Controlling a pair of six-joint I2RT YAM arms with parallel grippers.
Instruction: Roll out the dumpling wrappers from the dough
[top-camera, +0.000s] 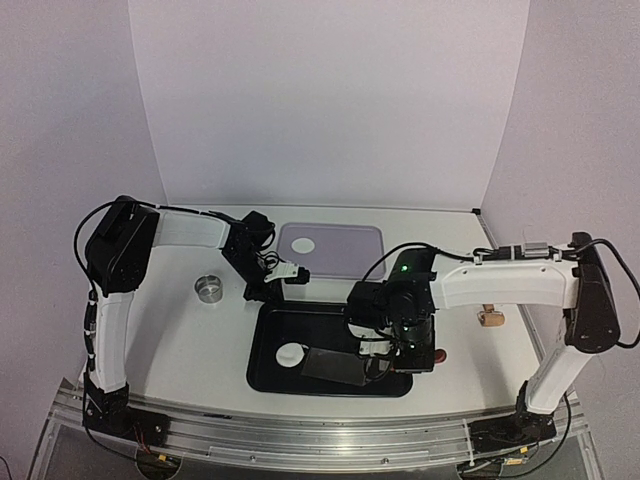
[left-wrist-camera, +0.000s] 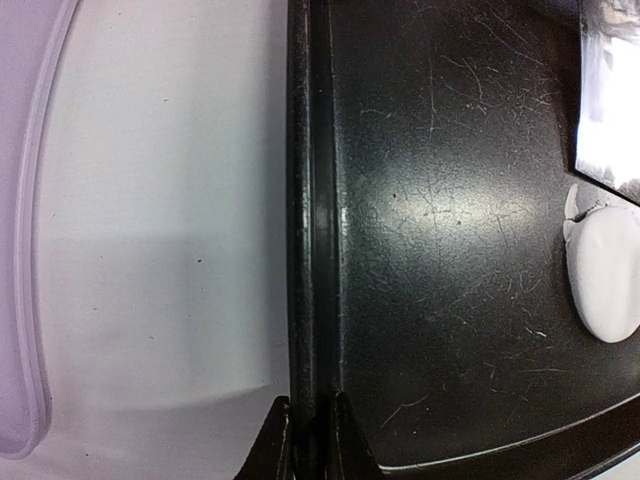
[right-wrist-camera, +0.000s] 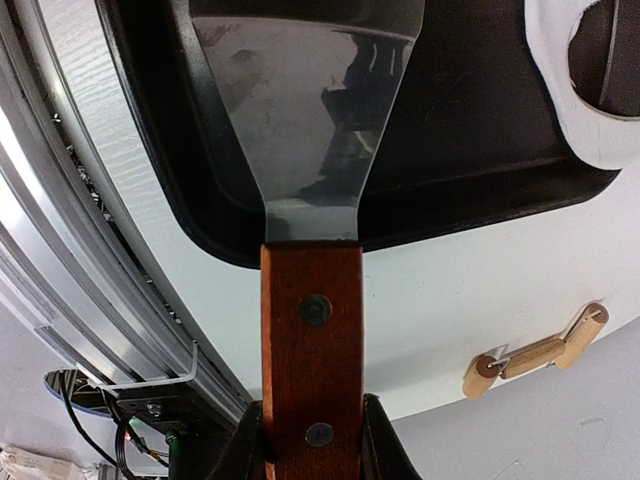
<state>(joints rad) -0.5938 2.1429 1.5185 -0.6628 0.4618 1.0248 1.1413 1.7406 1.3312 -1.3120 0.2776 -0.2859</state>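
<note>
Table (top-camera: 190, 340) is carrying everything. The black tray (top-camera: 300, 320) is sitting near-centre, with the purple mat (top-camera: 350, 255) lying just beyond its far edge. Left gripper (left-wrist-camera: 312, 445) is pinching the tray rim near the far-left corner, fingers narrow with the rim between them; I'm reading that as bracing the tray. Right gripper (right-wrist-camera: 312, 440) is clamping the wooden handle of the spatula (right-wrist-camera: 310, 120), with the blade lying low over the tray floor and pointing left. Dough ring (right-wrist-camera: 548, 100), the leftover sheet with a hole cut out, is sitting in the tray on the far side of the blade, mostly hidden under the right arm from above. One wrapper (top-camera: 291, 354) is lying flat in the tray's near-left part, just beside the blade's front edge; I can't tell whether they're touching. Second wrapper (top-camera: 307, 244) is lying on the mat, left side. Steel ring (top-camera: 209, 289) is standing on the table left of the tray, well apart from both grippers. A small wooden piece (top-camera: 490, 318) is lying right of the tray. My read: the lift-and-transfer step is running, with one disc parked on the mat and the next one lined up. The next move is calling for a shallow blade angle, sliding under the wrapper's edge without folding or tearing it, while the left side is holding the tray from skidding. After that comes a level carry to a bare spot on the mat.
</note>
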